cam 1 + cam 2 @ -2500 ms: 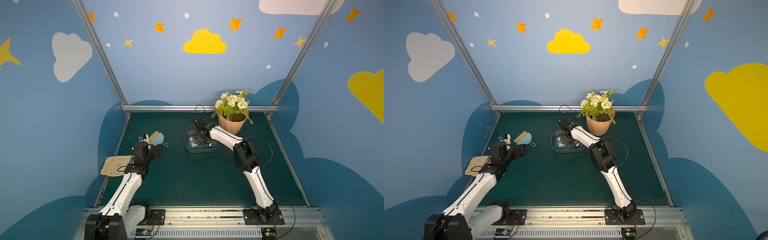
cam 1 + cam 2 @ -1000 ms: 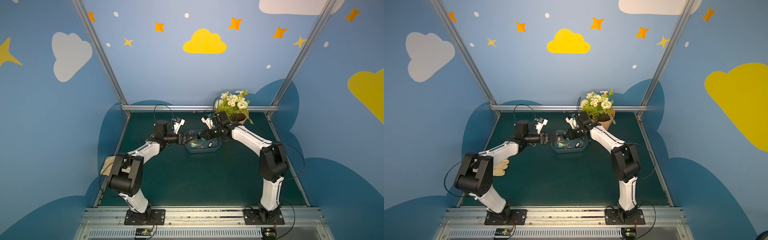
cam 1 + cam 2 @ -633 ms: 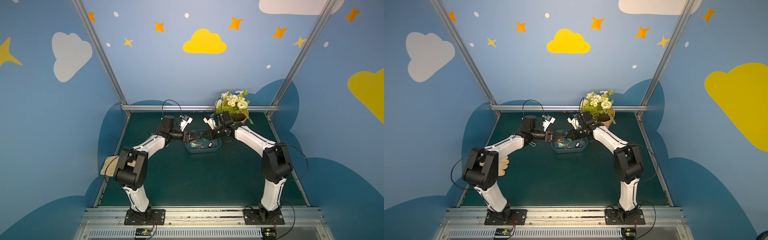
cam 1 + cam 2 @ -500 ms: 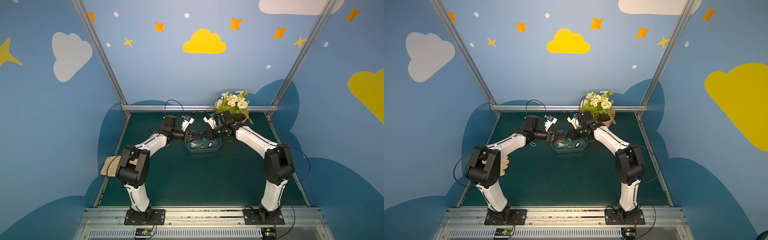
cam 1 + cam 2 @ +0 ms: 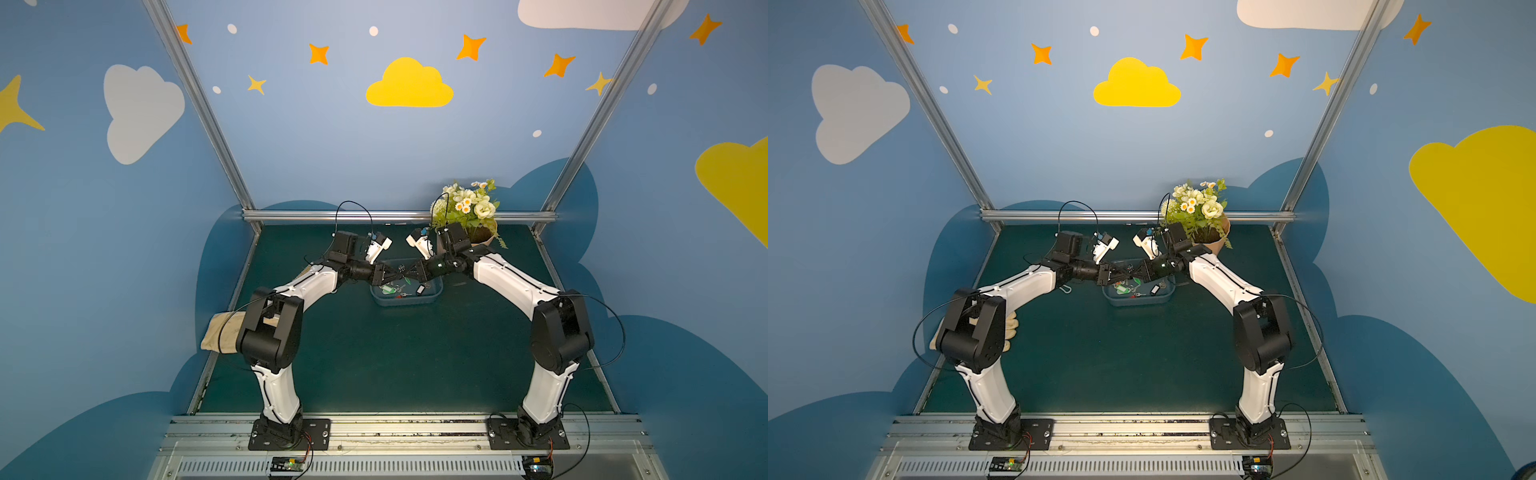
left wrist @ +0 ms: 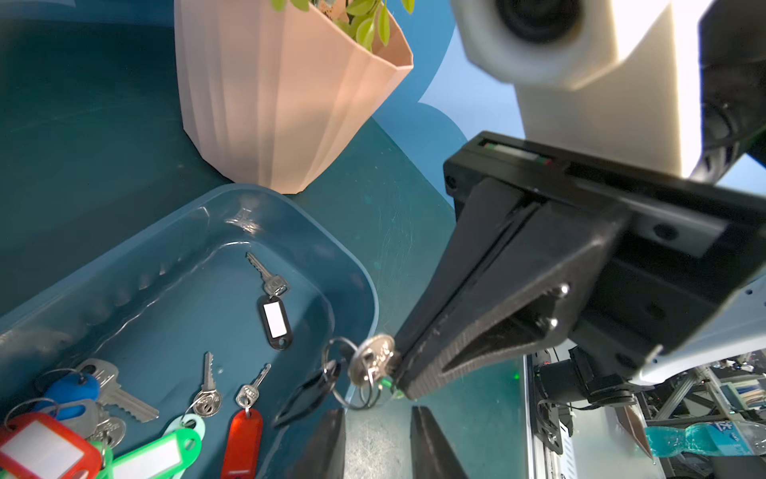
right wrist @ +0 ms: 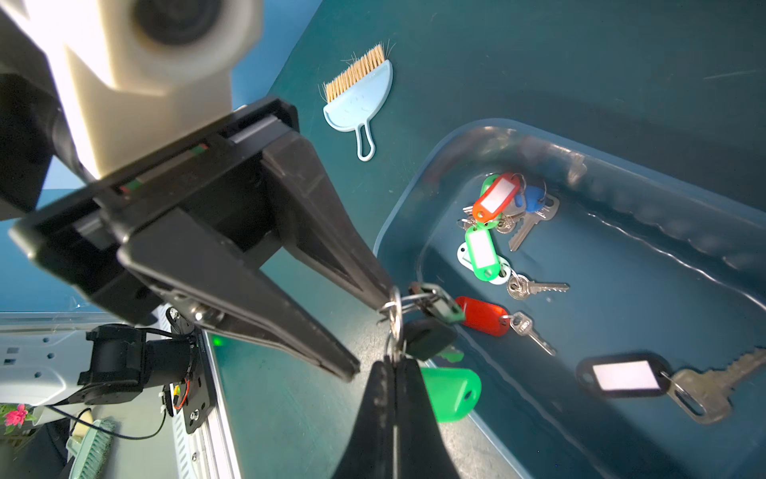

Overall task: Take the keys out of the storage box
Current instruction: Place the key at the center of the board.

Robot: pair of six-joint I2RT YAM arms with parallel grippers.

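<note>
The blue-grey storage box [image 5: 415, 301] [image 5: 1142, 302] sits mid-table, shown in both top views. Several keys with red, green, blue and black tags [image 6: 275, 315] [image 7: 493, 199] lie inside it. My right gripper [image 7: 393, 363] [image 5: 405, 275] hangs over the middle of the box, shut on a bunch of keys [image 7: 427, 336] [image 6: 371, 358] with black and green tags. My left gripper [image 6: 377, 410] [image 5: 1121, 274] faces it tip to tip. Its jaws are narrowly open, and one fingertip [image 7: 387, 298] touches the bunch's ring.
A peach ribbed flowerpot [image 5: 478, 237] [image 6: 282, 95] with flowers stands just behind the box on the right. A light blue hand brush [image 7: 360, 99] lies left of the box. A beige glove [image 5: 220, 336] rests at the table's left edge.
My left arm swung from the table's left side over to the box and its jaws have narrowed. My right gripper rose out of the box with the key bunch and stays shut.
</note>
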